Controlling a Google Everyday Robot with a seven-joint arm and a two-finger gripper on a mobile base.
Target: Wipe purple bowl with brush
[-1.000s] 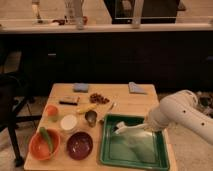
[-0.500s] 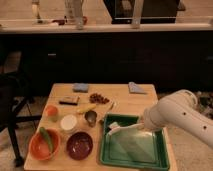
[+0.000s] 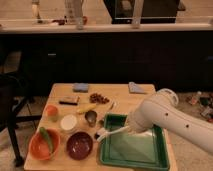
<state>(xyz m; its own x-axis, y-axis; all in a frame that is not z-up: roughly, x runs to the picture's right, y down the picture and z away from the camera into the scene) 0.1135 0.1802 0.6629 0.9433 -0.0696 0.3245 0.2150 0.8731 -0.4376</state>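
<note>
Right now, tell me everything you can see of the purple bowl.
The purple bowl is round, shallow and dark maroon-purple, glossy, with a paler sheen inside. It looks empty. It sits upright near the front edge of the wooden table, between the orange bowl and the green tray, with the white round container just behind it. The gripper hangs over the tray, its brush reaching over the left rim towards the bowl, not touching it.

Wooden table [image 3: 115,90]. Green tray [image 3: 136,151] at near right corner. Orange bowl [image 3: 34,148] near left, green vegetable [image 3: 46,139] lying inside. White round container [image 3: 68,122] beside orange cup [image 3: 51,111]. Banana [image 3: 86,108] mid-table, metal cup [image 3: 91,117] just beside it. Blue cloth [image 3: 80,87] at far edge.
</note>
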